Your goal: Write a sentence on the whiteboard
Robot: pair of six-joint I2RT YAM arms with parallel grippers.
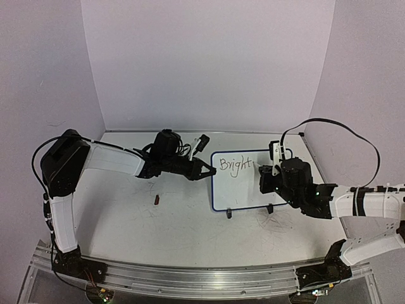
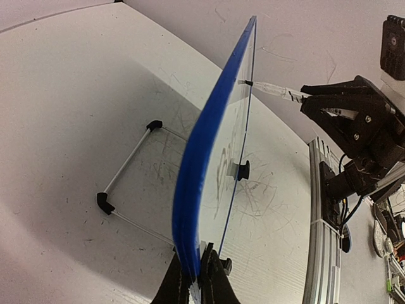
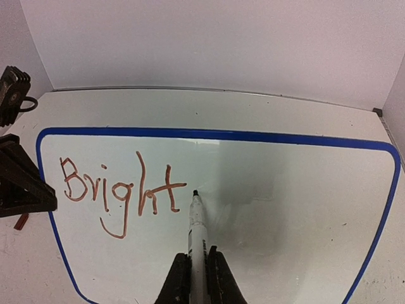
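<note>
The whiteboard (image 1: 240,190) stands tilted on the table, white with a thin blue frame (image 3: 215,135). The sentence on it reads "Bright" (image 3: 120,190) in dark reddish-brown strokes at the upper left. My left gripper (image 1: 207,171) is shut on the board's left edge; in the left wrist view its fingers (image 2: 215,282) pinch the blue rim (image 2: 202,145). My right gripper (image 3: 197,272) is shut on a white marker (image 3: 197,221). The marker's dark tip sits at the board face just right of the final "t". The marker (image 2: 278,92) also shows beyond the board's far side.
A small red-brown cap (image 1: 156,201) lies on the table left of the board. The board's two black feet (image 1: 228,213) rest near its lower edge, and a wire stand (image 2: 126,164) reaches out behind it. An aluminium rail (image 1: 190,275) runs along the near edge. Walls close three sides.
</note>
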